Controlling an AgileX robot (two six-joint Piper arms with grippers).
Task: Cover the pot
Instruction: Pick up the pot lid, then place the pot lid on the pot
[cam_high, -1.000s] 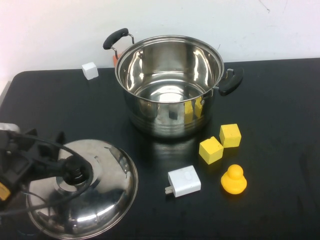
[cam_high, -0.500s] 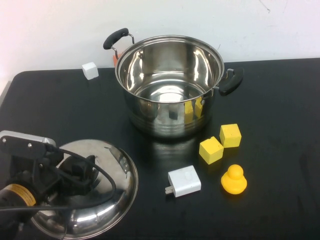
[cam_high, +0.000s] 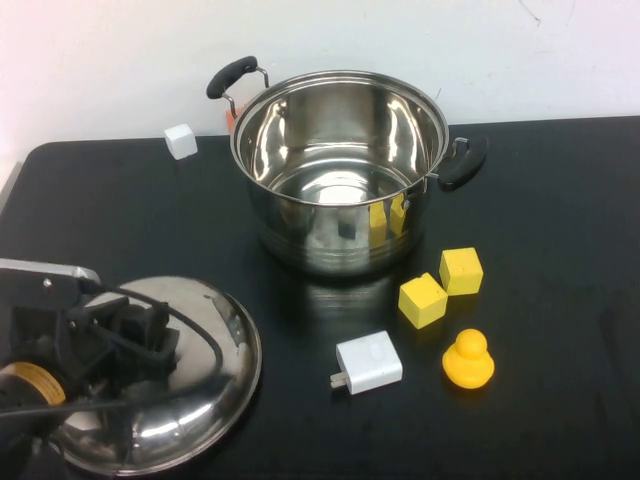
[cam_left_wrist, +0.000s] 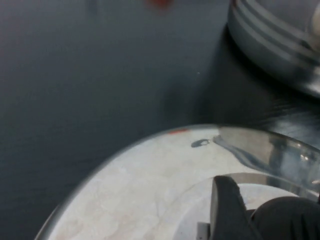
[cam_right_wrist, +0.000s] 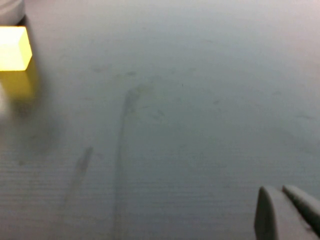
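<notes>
Tabletop (cam_high: 560, 220): black, carries everything.

Pot (cam_high: 340, 170): open, upright, near the middle of the far edge; black handles point toward the far-left and right.

Lid (cam_high: 190, 400): domed steel, lying at the near-left corner, well apart from the pot. Its rim (cam_left_wrist: 150, 165) fills the lower part of the left wrist view, with the pot's wall (cam_left_wrist: 275, 40) beyond it.

Left gripper (cam_high: 130, 335): over the lid's centre at the near-left corner. A dark finger (cam_left_wrist: 227, 210) sits against what appears to be the knob, and the fingers are clamped on it.

Right gripper (cam_right_wrist: 287, 212): low over bare tabletop; only pale fingertips show, lying close together with no gap, holding nothing. Not seen from the high view.

White adapter (cam_high: 368, 362): near edge, middle.

Duck (cam_high: 468, 360): yellow, just right of the adapter.

Two yellow blocks (cam_high: 422, 299) (cam_high: 460, 270): touching, between duck and pot. One block (cam_right_wrist: 12, 47) shows in the right wrist view.

White cube (cam_high: 180, 141): far edge, left of the pot.
</notes>
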